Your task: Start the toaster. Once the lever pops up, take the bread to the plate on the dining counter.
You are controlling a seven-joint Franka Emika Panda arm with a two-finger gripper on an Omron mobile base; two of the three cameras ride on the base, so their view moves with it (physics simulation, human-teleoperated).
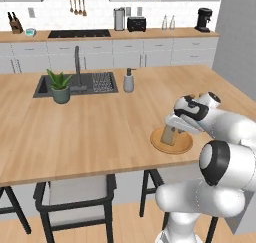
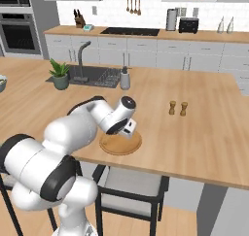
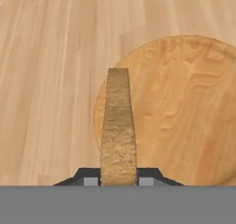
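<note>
**Tan slice clamped over plate, not yet released**

Gripper (image 3: 118, 181) is closed on the bread (image 3: 118, 126), pinching it by one edge; slice is seen edge-on in the hand view, hanging crust-first toward the plate (image 3: 184, 108). In the left base view the bread (image 1: 168, 135) stands upright over the plate (image 1: 171, 146), and its lower end looks at or just above the plate surface; can't tell which. Plate sits near the front edge of the dining counter (image 1: 100, 122), right of centre. Toaster (image 1: 136, 23) is well apart on the back worktop, so the toast step looks done and this is the drop-off.

Handling, my read:
- Light, stiff after toasting, but brittle and crumbly at the crust. Light squeeze only.
- Rough faces, so slip is unlikely.
- Edge grip across the two flat faces is right. On release it should tip flat; lower first so it doesn't bounce off the low rim.
- Bread is over the plate's near-left part in the hand view, so it may flop partly over the rim.

Counts:
- 1 slice
- 1 plate
- 1 toaster
- 2 shakers (image 2: 178, 108) farther right on the counter
- 1 potted plant (image 1: 60, 86)
- 1 soap bottle (image 1: 128, 80) by the sink (image 1: 75, 84)
</note>
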